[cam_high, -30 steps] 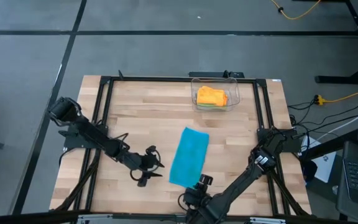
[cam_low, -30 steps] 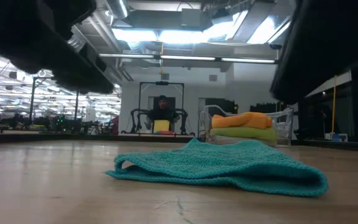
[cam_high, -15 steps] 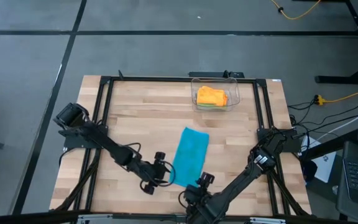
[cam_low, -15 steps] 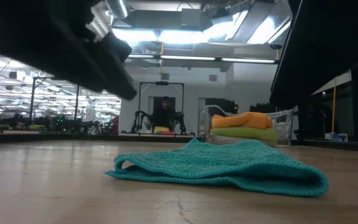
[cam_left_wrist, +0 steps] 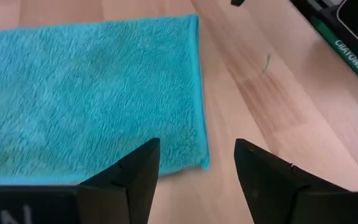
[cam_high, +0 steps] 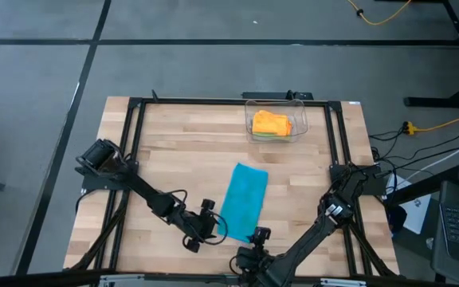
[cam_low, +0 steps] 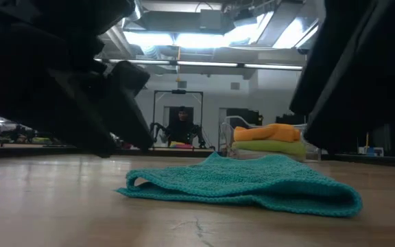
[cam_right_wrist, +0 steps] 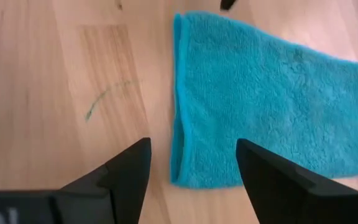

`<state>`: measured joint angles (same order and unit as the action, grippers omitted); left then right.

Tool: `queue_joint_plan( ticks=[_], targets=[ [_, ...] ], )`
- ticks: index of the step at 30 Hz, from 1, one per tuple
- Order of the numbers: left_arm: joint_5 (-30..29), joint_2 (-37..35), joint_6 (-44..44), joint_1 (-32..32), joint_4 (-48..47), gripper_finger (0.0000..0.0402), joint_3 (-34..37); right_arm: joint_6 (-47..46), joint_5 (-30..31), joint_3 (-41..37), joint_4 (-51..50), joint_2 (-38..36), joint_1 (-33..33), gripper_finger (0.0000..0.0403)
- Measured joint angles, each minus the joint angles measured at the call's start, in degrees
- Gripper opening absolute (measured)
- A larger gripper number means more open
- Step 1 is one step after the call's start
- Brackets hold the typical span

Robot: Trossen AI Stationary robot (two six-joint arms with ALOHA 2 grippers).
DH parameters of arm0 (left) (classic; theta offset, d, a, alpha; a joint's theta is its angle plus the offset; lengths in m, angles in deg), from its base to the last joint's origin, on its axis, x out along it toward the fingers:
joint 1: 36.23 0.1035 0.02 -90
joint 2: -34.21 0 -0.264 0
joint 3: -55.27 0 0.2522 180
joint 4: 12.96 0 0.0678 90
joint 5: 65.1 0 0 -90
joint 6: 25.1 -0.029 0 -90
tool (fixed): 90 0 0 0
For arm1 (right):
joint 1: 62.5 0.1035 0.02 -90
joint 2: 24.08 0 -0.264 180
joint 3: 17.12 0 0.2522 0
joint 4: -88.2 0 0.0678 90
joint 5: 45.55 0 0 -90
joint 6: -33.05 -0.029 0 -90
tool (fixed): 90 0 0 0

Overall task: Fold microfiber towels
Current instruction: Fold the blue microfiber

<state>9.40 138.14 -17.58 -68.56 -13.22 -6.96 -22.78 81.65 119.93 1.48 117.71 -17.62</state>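
A teal microfiber towel [cam_high: 244, 199], folded into a long strip, lies flat on the wooden table [cam_high: 174, 159]. My left gripper [cam_high: 213, 225] stands open just left of the strip's near end, its fingers on either side of the near corner [cam_left_wrist: 204, 163] and above it. My right gripper [cam_high: 258, 236] stands open over the strip's near right end, above the corner [cam_right_wrist: 179, 177]. Neither touches the cloth. An orange towel [cam_high: 271, 123] lies on a lime green towel [cam_low: 269, 147] inside the clear bin [cam_high: 297, 131] at the far side.
The black frame rails [cam_high: 134, 143] run along the table's left, far and right sides. Bare wood lies left of the teal towel and between it and the bin. A person [cam_low: 181, 127] sits in the room far beyond the table.
My left gripper has gone toward the table's right edge and a little down, reaching the near left corner of the teal towel, and has rolled somewhat. The towel has not moved.
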Motion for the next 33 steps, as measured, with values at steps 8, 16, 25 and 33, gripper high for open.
queue_joint_plan(
  ticks=[8,16,25,33],
  targets=[
    [-3.5,4.3,-2.6,-0.2,3.1,0.0200,-0.1,5.0,-0.4,-5.0,6.0,0.3,0.0,0.0239],
    [-4.4,5.3,-2.6,-0.3,3.2,0.0200,-0.2,1.3,-1.3,-10.1,9.5,-0.3,0.0,0.0239],
    [-4.3,5.3,-3.5,0.3,3.1,0.0200,-0.2,0.6,-2.0,-10.7,9.3,-0.2,-0.9,0.0239],
    [-4.1,6.2,-3.4,2.0,3.1,0.0194,-0.4,0.5,-2.5,-10.8,8.9,-0.1,-2.2,0.0224]
  ],
)
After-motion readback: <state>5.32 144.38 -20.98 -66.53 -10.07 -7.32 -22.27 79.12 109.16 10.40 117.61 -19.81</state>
